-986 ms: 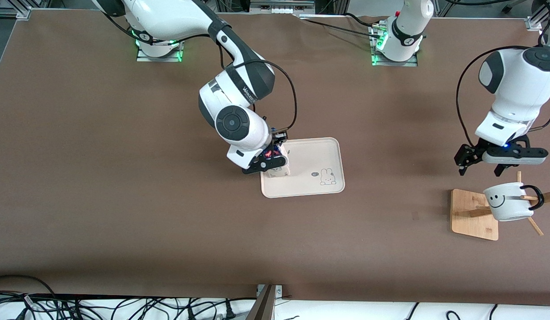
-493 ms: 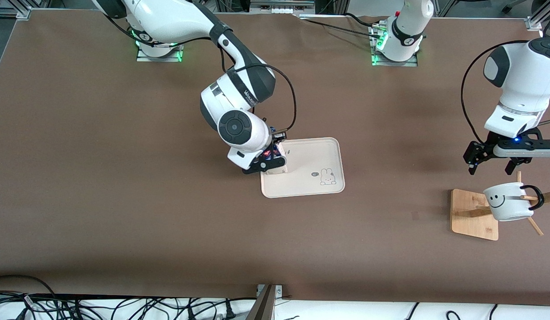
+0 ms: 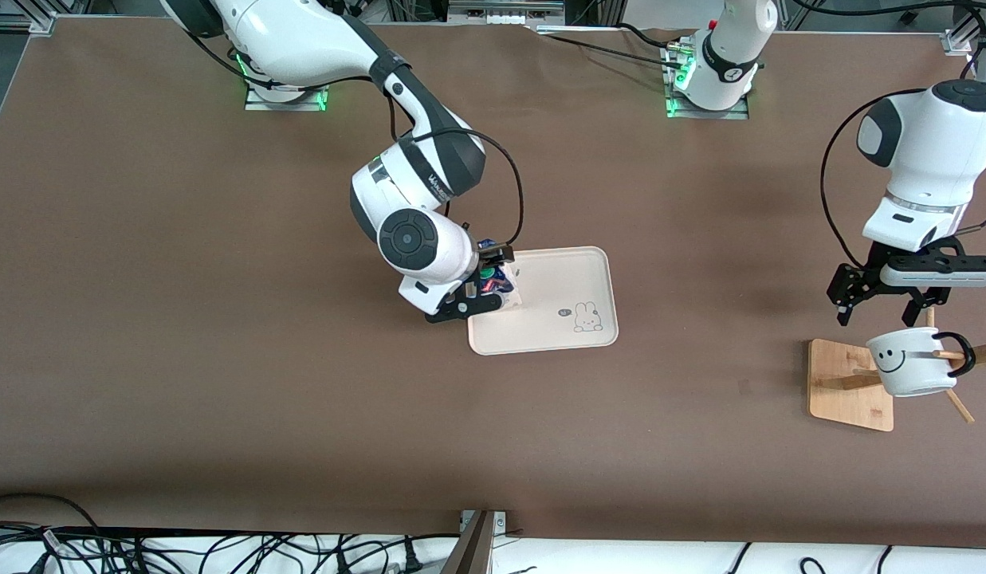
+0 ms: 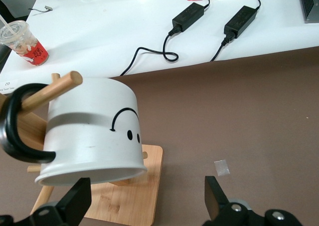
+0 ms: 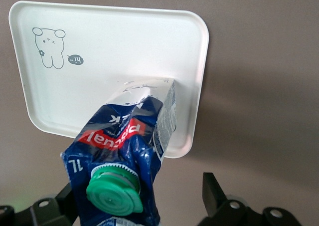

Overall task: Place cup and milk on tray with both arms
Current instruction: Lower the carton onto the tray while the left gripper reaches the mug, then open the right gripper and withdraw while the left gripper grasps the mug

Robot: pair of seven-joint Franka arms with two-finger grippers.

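Observation:
The milk carton [image 3: 493,279] stands on the cream tray [image 3: 556,275], at the tray's edge toward the right arm's end. Its blue top and green cap fill the right wrist view [image 5: 119,161], with the tray [image 5: 124,51] under it. My right gripper [image 3: 478,284] is open around the carton's top, one finger well clear of it [image 5: 142,203]. The white smiley cup [image 3: 911,363] hangs by its black handle on a wooden rack peg. My left gripper [image 3: 877,317] is open and empty just above the cup [image 4: 92,131], fingers spread wide [image 4: 144,206].
The wooden rack base [image 3: 843,391] lies under the cup, near the left arm's end, and shows in the left wrist view [image 4: 129,196]. A small tape scrap [image 4: 222,167] lies on the brown table. Cables and power bricks [image 4: 189,17] lie on the white bench past the table's edge.
My right gripper has let go of the carton and drawn back toward the right arm's end, baring the green cap. My left gripper has stayed at about the same height above the cup.

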